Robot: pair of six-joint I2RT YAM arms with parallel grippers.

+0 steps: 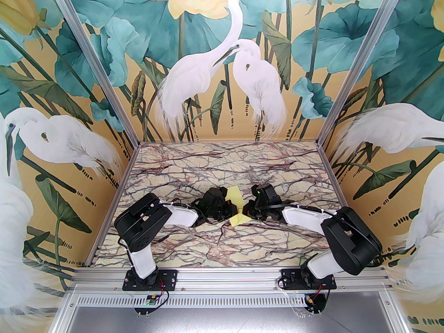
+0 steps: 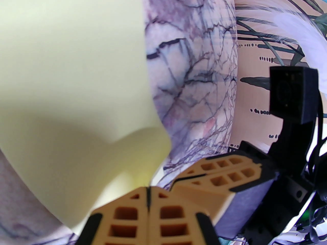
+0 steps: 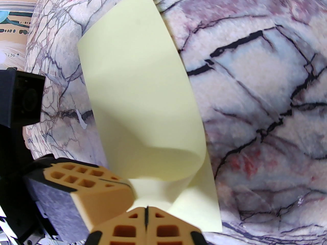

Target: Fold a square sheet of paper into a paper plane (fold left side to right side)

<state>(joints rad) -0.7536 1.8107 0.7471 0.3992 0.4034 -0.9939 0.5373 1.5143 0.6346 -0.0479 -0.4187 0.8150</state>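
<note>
The square sheet of paper (image 1: 235, 195), pale yellow, lies mid-table between the two arms. In the right wrist view the sheet (image 3: 138, 85) is curled over on itself, its near edge rolled into a loop. My left gripper (image 1: 230, 213) comes in from the left, shut on the sheet's near edge; its tan fingertips (image 2: 147, 190) press together against the paper (image 2: 76, 73). My right gripper (image 1: 247, 212) comes in from the right, shut on the same rolled edge (image 3: 146, 209). The two grippers sit nearly tip to tip; the left one's fingers (image 3: 84, 180) lie just left of mine.
The marble-patterned tabletop (image 1: 222, 248) is walled by painted panels at the back and on both sides. A small white scrap (image 3: 81, 120) lies on the marble left of the sheet. Both forearms stretch across the table's middle.
</note>
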